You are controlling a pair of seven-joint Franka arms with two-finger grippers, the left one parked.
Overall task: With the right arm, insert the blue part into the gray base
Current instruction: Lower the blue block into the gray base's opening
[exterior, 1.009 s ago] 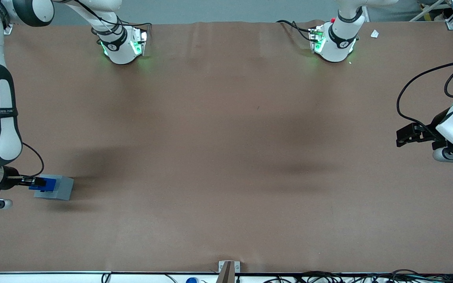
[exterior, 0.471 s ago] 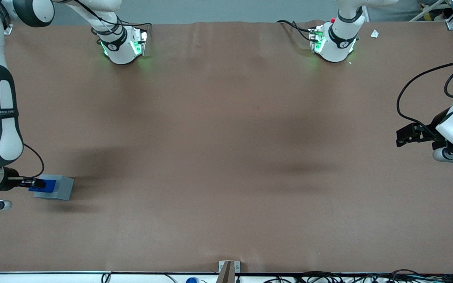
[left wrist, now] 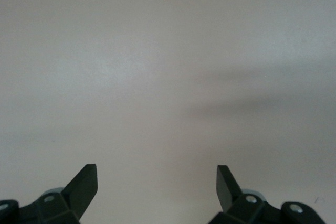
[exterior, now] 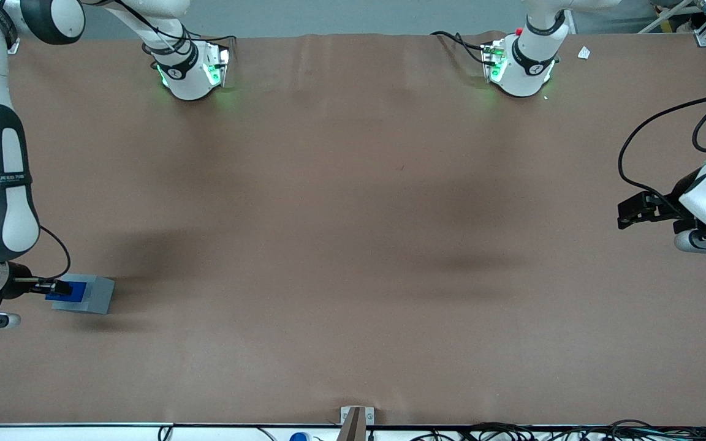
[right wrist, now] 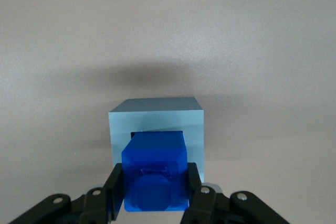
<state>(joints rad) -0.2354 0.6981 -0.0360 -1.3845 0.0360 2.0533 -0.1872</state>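
Blue part [right wrist: 156, 170] sits clamped between the two black fingers [right wrist: 116, 188] of the gripper [right wrist: 155, 192], which press on its two side faces. In the right wrist view its lower end reaches into the square recess of the gray base [right wrist: 156, 120], and a dark strip of the recess shows at the part's edge; whether the part has reached the bottom cannot be told. A round raised mark shows on the blue face turned toward that camera.

In the front view the blue part [exterior: 73, 288] overlaps the top of the gray base [exterior: 91, 294], on the side of the base toward the working arm. The base rests flat on the brown surface [exterior: 353, 245], far toward the working arm's end of the table, at about 8 o'clock from the middle of the surface. The gripper [exterior: 56, 286] reaches in level with the part from the 9 o'clock side of the base, and the right arm [exterior: 0, 202] rises from it toward 12 o'clock, white with black panels and a lettered black band. A thin black cable [exterior: 59, 245] loops from the wrist above the base. A soft shadow lies on the surface at 2 to 3 o'clock of the base.
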